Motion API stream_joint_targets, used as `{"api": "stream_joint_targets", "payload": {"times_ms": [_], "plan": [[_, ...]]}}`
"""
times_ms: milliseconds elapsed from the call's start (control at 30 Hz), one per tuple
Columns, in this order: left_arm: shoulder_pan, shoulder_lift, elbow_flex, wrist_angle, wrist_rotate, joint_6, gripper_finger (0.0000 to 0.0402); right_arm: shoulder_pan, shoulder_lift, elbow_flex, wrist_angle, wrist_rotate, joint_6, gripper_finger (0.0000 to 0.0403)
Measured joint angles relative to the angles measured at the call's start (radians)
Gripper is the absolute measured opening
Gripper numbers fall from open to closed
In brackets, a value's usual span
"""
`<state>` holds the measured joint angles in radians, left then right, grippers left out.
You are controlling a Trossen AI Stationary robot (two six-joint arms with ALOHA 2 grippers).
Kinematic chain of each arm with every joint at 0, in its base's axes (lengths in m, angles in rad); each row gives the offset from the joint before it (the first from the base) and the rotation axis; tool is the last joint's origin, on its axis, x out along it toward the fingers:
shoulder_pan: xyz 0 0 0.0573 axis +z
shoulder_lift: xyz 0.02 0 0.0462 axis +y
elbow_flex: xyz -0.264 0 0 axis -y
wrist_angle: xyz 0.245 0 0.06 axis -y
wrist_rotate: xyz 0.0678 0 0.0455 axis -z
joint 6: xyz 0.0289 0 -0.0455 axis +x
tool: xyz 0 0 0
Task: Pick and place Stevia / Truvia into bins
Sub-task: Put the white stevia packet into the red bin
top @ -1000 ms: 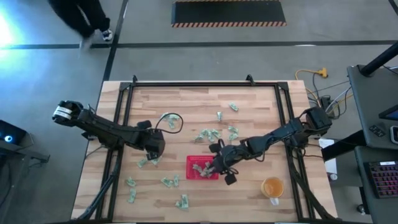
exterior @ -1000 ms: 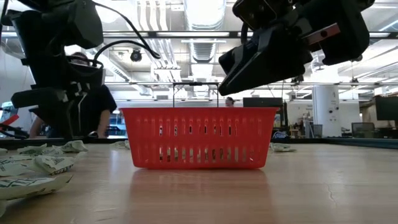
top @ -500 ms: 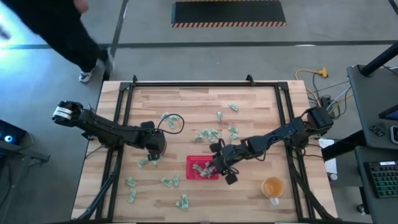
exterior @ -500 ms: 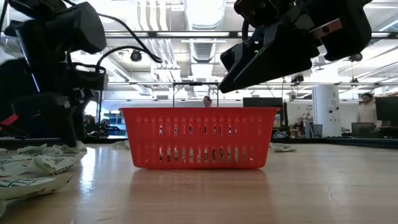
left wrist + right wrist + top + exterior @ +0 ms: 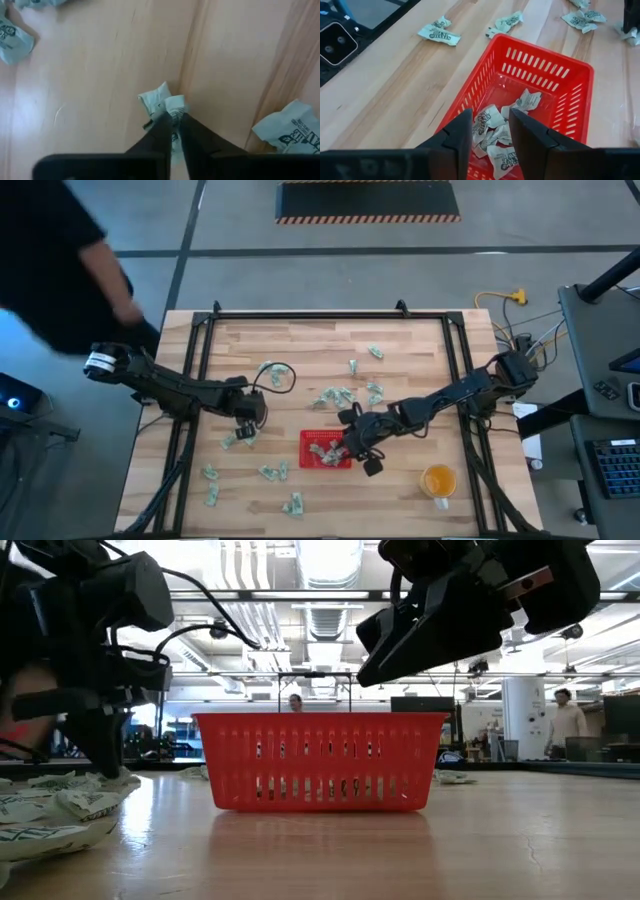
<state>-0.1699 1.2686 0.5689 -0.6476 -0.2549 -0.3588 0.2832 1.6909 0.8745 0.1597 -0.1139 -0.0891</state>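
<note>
Pale green and white Stevia sachets lie scattered on the wooden table, and several more lie inside the red bin, which stands near the table's middle. My left gripper is to the bin's left, pointing steeply down and shut on one crumpled sachet. My right gripper hovers open above the bin with nothing between its fingers. In the low view the bin stands under my right gripper. My left gripper pinches the crumpled sachet between its two fingertips, at the sachet's end nearest the fingers. The fingers come from above, pointing steeply down. The rest of the sachet spreads out beyond the tips and seems to lie on the wood.
A translucent orange cup stands near the front right. Loose sachets lie at the front left and beyond the bin. Another sachet lies close to the held one. A person stands beyond the table's far left corner.
My left gripper has shut on a sachet among those left of the bin; in the low view its lower end shows narrower than before. A person has walked along the table's far left corner.
</note>
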Motion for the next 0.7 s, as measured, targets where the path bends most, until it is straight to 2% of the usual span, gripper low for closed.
{"api": "stream_joint_targets", "payload": {"times_ms": [267,400,500,567,700], "plan": [[0.000,-0.009,0.070,0.001,-0.013,0.035,0.0012,0.000,-0.050,0.000,-0.072,0.018,0.000,0.0108],[-0.003,-0.015,0.122,0.019,-0.014,0.061,0.0012,0.000,-0.099,0.000,-0.148,0.102,0.003,0.0104],[-0.010,-0.016,0.134,0.091,-0.008,0.100,0.0012,0.001,-0.134,0.000,-0.213,0.142,0.033,0.0100],[-0.014,-0.015,0.134,0.177,0.012,0.151,0.0012,0.001,-0.156,-0.001,-0.279,0.195,0.064,0.0096],[-0.016,-0.013,0.134,0.365,0.100,0.269,0.0012,0.000,-0.182,-0.005,-0.453,0.389,0.160,0.0089]]}}
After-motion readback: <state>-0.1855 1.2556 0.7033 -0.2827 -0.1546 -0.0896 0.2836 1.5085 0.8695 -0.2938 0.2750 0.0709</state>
